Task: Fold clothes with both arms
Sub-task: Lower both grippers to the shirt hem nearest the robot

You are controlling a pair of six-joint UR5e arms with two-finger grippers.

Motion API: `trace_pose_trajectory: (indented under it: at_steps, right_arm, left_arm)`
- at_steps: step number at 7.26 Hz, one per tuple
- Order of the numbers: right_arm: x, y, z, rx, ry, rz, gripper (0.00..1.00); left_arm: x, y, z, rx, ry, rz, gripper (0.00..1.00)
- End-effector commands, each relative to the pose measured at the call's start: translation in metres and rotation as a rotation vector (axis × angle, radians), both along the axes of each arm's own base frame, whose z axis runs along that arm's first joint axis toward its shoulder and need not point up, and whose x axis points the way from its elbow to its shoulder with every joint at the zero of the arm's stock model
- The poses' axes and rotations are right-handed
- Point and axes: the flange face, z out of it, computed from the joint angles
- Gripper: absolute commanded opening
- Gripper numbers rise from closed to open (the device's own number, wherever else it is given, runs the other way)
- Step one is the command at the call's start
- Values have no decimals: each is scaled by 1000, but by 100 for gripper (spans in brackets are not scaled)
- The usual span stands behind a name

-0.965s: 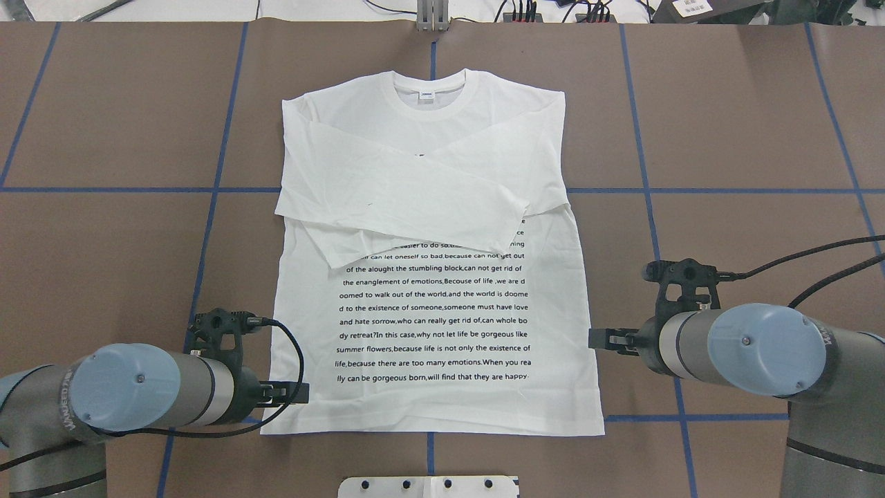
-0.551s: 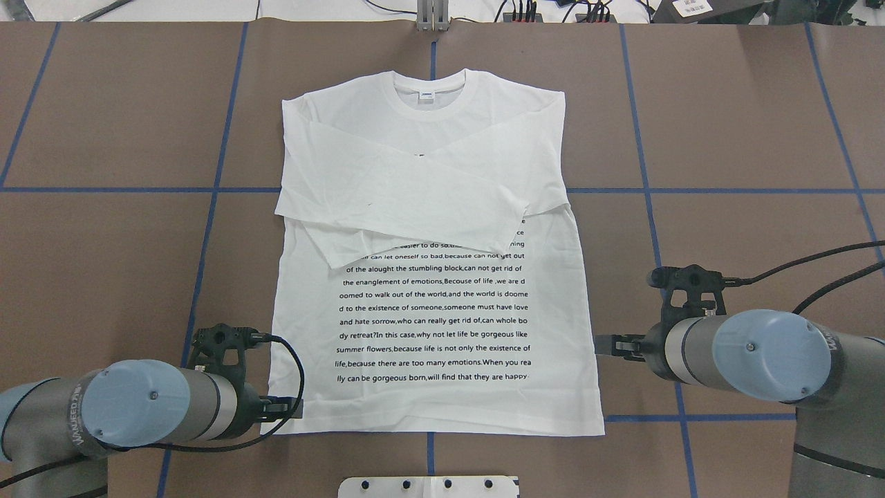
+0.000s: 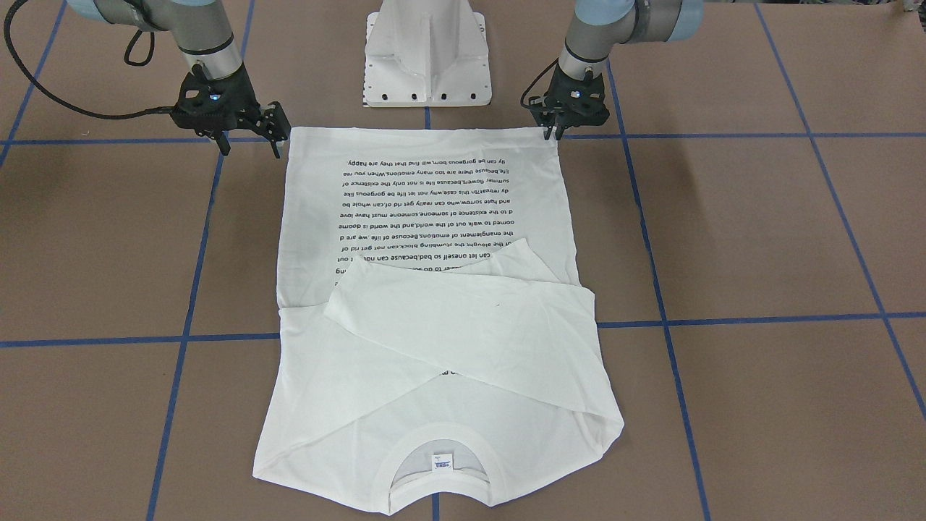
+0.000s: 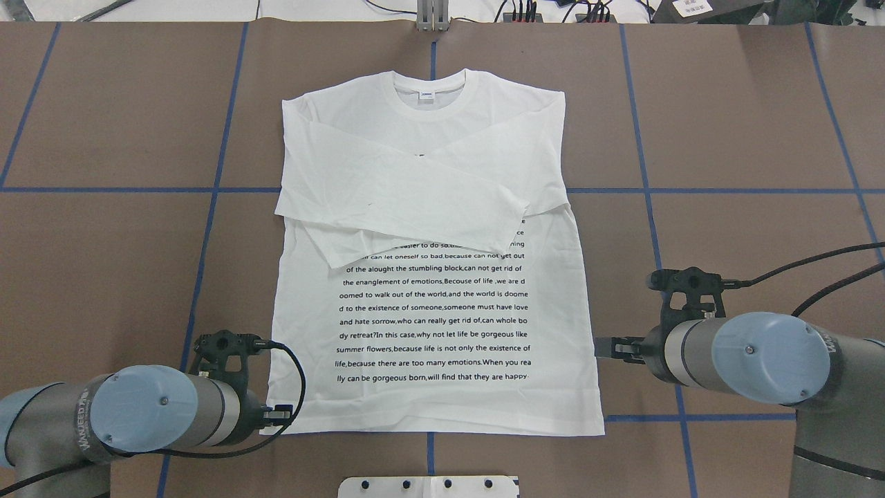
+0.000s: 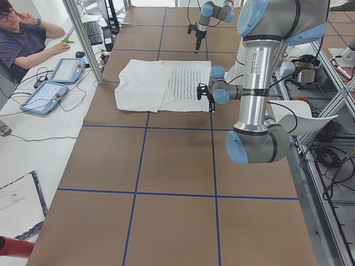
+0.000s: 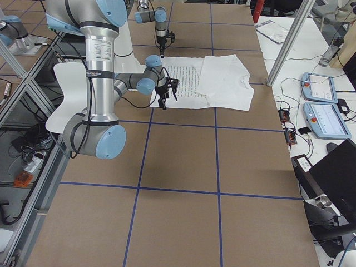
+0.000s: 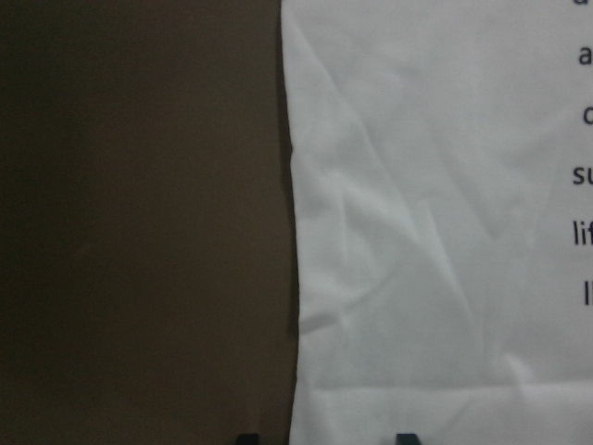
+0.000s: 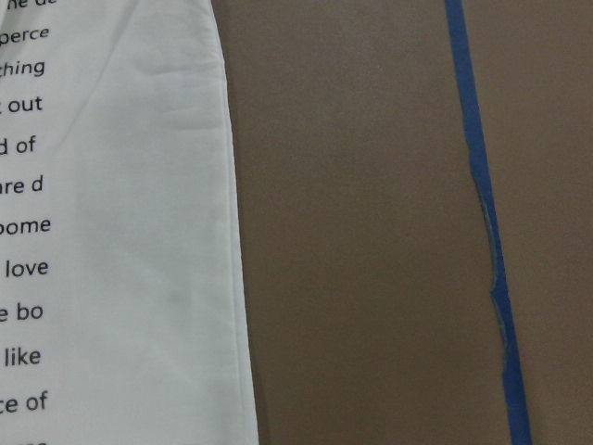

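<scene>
The white T-shirt (image 4: 442, 311) lay flat mid-frame on the brown bench (image 4: 726, 138), with its ribbed collar (image 4: 429, 86) toward the top and its sleeves (image 4: 415, 200) crossed over the chest. The left gripper (image 4: 282, 415) hung with jaws apart at the lower-left hem corner, and the right gripper (image 4: 603, 347), jaws wide, sat just beside the right side seam, a little above its corner. To my eye, both needed to pinch the two thin cotton layers together at matching corners, then lift level so the soft, lightly creased cloth folded straight.
</scene>
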Motion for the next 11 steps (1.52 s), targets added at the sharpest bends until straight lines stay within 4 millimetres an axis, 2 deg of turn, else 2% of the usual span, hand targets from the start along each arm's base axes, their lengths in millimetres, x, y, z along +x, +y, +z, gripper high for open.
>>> trace_pose_trajectory:
  at_steps: [1, 4, 5, 6, 7, 8, 9, 11]
  right_arm:
    - [1, 1, 4, -3, 9, -2, 100]
    - [4, 7, 16, -11, 32, -11, 100]
    - [2, 12, 18, -36, 28, 5, 100]
    - [-4, 21, 16, -42, 21, 26, 100]
    - [-7, 29, 4, -52, -83, 78, 99]
    - [-6, 41, 11, -60, -118, 86, 97]
    - [-18, 59, 11, -48, -120, 112, 95]
    - [-32, 79, 14, -35, -118, 125, 83]
  left_arm:
    - [-1, 3, -4, 1, 8, 6, 0]
    - [-4, 7, -16, 10, 32, 16, 0]
    - [-11, 8, -31, 15, 63, 23, 0]
    - [-17, 9, -42, 18, 88, 25, 0]
    - [-21, 10, -51, 21, 107, 27, 0]
    - [-23, 9, -57, 24, 121, 22, 0]
    - [-27, 8, -61, 28, 131, 18, 0]
    - [-31, 6, -66, 33, 141, 11, 0]
